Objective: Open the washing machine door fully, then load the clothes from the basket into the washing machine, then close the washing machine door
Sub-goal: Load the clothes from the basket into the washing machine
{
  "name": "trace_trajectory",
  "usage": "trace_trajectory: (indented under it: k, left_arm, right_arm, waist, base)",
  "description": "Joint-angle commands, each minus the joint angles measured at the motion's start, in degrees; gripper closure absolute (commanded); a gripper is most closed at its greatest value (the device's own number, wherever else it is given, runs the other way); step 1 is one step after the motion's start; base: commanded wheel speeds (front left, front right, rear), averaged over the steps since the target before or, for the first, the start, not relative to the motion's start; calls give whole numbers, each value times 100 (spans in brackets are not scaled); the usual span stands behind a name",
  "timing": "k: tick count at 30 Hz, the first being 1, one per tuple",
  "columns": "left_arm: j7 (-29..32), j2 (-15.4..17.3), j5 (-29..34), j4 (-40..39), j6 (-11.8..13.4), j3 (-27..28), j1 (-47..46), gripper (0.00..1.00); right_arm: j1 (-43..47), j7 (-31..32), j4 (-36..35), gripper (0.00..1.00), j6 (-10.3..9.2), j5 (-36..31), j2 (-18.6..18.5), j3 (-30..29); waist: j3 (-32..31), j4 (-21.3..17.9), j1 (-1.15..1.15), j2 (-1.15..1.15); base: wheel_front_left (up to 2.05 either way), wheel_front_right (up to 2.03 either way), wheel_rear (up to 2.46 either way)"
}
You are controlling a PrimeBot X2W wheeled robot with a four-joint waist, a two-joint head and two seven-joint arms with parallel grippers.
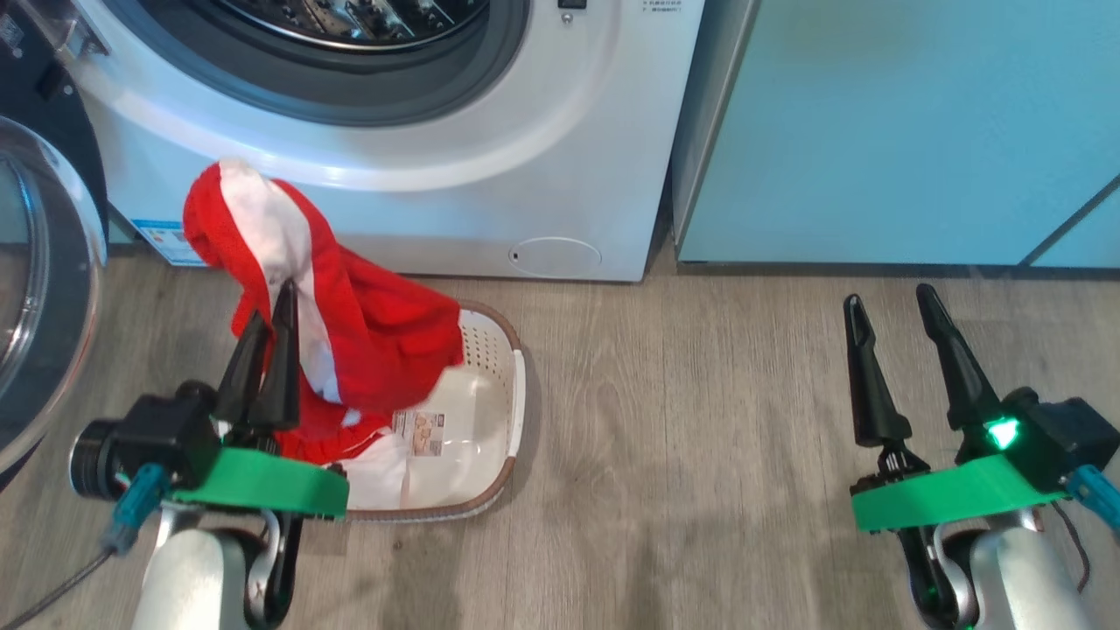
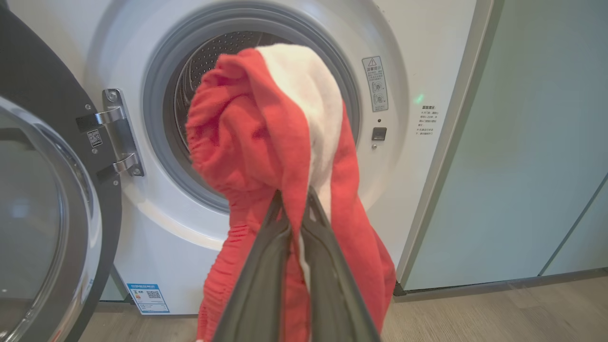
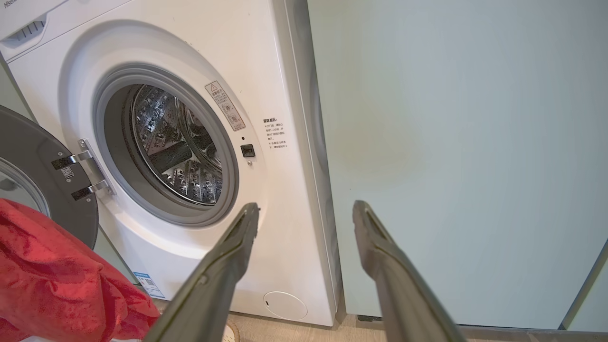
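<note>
Left tool (image 1: 273, 304) pinching soft red-and-white garment (image 1: 376, 332); we lift higher, clear grey rubber drum seal (image 2: 159, 152), push deep into steel drum (image 3: 175, 147) before releasing. Right tool (image 1: 888, 297) spread, idle.

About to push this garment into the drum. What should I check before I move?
1. Door swung wide open: ok.
2. Drum mouth free of obstruction: ok.
3. Left claw shut on garment: ok.
4. Garment lifted clear of basket: cannot tell; red cloth reaches down into it behind the claw.
5. Right claw open and off to the side, out of the path: ok.
</note>
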Motion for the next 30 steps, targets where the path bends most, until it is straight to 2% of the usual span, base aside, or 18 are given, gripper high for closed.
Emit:
trace_trajectory:
  k: [1, 11, 20, 23, 30]
  left_arm:
    - [-72, 13, 48, -308, -40, 242, -42, 100]
    - [-72, -94, 54, -477, -229, 170, 241, 100]
    - [-72, -107, 48, -530, -255, 234, 202, 100]
    - [-72, -108, -21, -574, -232, 262, 122, 100]
    - [-72, -108, 41, -553, -284, 297, -487, 100]
  right_arm:
    - [-29, -28, -162, 0, 44, 40, -14, 114]
    - [41, -26, -157, 0, 44, 69, -14, 97]
    - [30, -29, -183, 0, 44, 76, -14, 134]
    - [12, -28, -206, 0, 44, 71, -14, 132]
    - [-198, -22, -325, 0, 44, 43, -14, 170]
  waist:
    - [-63, 17, 1, -1]
    - [-232, 60, 1, -1]
    - [-148, 37, 1, -1]
    - [-44, -4, 1, -1]
    - [648, -258, 1, -1]
  base:
    - [0, 0, 0]
    - [0, 0, 0]
    - [0, 0, 0]
    - [0, 0, 0]
    - [0, 0, 0]
